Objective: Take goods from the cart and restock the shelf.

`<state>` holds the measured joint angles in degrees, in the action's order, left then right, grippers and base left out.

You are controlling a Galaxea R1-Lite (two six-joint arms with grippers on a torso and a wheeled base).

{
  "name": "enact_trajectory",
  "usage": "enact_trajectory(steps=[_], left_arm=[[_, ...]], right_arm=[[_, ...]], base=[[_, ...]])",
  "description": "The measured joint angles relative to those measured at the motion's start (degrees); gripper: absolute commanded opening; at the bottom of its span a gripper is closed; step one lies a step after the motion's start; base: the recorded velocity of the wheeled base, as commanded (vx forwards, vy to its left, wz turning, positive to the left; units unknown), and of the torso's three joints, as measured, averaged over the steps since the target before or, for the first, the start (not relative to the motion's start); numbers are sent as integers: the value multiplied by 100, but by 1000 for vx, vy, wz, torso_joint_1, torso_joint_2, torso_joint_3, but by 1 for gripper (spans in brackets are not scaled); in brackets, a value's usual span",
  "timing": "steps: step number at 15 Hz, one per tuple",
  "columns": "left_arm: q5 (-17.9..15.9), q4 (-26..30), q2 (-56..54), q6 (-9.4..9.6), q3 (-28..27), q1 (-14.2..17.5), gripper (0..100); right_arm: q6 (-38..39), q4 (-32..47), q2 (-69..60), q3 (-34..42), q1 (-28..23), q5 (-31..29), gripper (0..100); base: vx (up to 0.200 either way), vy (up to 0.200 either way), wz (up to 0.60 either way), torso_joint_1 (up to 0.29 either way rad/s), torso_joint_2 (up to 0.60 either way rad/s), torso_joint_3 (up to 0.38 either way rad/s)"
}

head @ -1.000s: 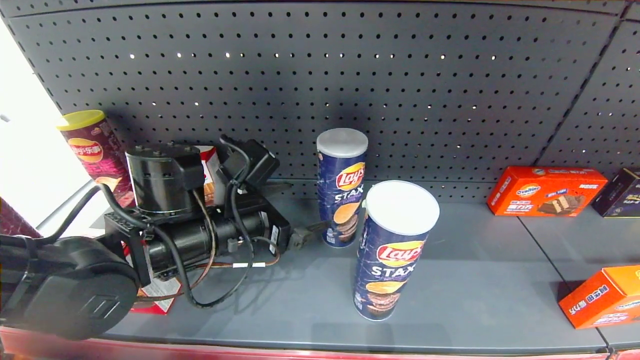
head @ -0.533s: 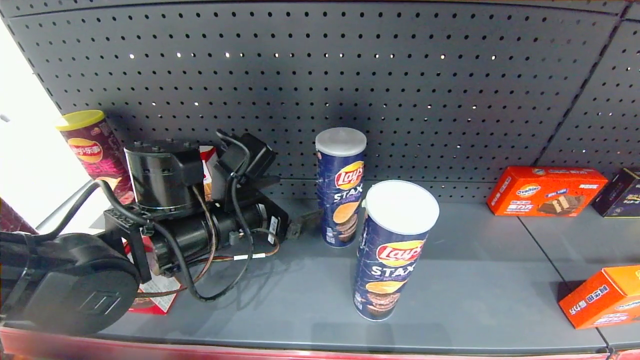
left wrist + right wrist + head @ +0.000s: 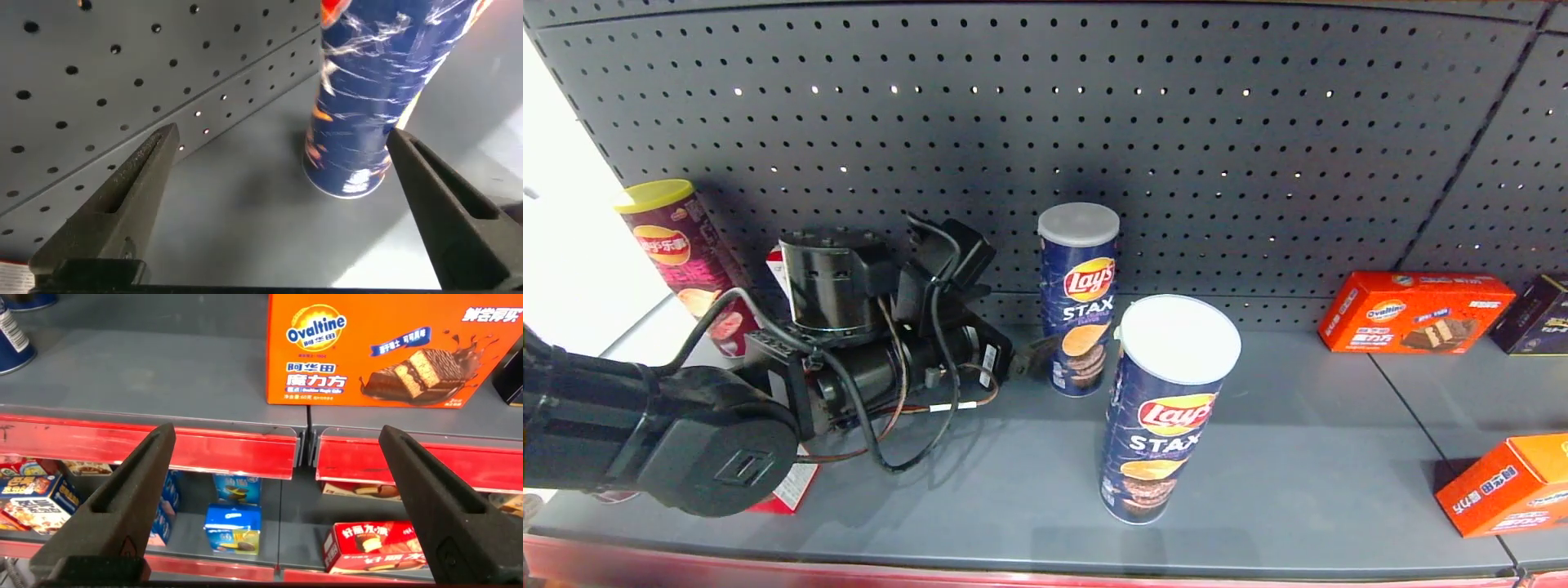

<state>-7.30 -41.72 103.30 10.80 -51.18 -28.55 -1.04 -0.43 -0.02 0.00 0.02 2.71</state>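
Observation:
Two blue crisp cans with white lids stand upright on the grey shelf [image 3: 1298, 457]. One can [image 3: 1078, 302] is near the pegboard, the other [image 3: 1168, 408] nearer the front edge. My left gripper [image 3: 1031, 359] lies low on the shelf just left of the back can. In the left wrist view it [image 3: 282, 139] is open, with the back can's base [image 3: 359, 122] ahead of its fingers and close to one of them. My right gripper [image 3: 278, 434] hangs open and holds nothing, in front of the shelf edge below an orange box [image 3: 384, 347].
A maroon can with a yellow lid [image 3: 678, 245] stands at the far left, and a red-and-white box [image 3: 792, 490] lies under my left arm. Orange boxes [image 3: 1413, 312] [image 3: 1503, 486] and a dark box [image 3: 1539, 314] sit at the right. Lower shelves hold small packs [image 3: 233, 527].
My left arm has moved right and deeper along the shelf. The back blue can has shifted slightly toward the pegboard. The front can has not moved.

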Motion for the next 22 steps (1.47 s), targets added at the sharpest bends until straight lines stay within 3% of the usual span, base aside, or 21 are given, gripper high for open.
enact_trajectory(steps=[9,15,16,18,22], left_arm=[[143,-57,85,0,11,83,100],[240,-240,-278,-10,503,72,100],[367,-240,-324,0,551,72,100],[1014,-232,-367,59,538,66,100],[1509,-145,-188,239,261,-33,100]], right_arm=[[2,0,0,0,0,-2,100],[0,0,0,0,7,0,100],[2,0,0,0,7,0,100],[4,0,0,0,5,0,100],[2,0,0,0,2,0,100]], base=[[0,0,0,0,0,0],[0,0,0,0,0,0],[0,0,0,0,0,0],[0,0,0,0,0,0],[0,0,0,0,0,0]])
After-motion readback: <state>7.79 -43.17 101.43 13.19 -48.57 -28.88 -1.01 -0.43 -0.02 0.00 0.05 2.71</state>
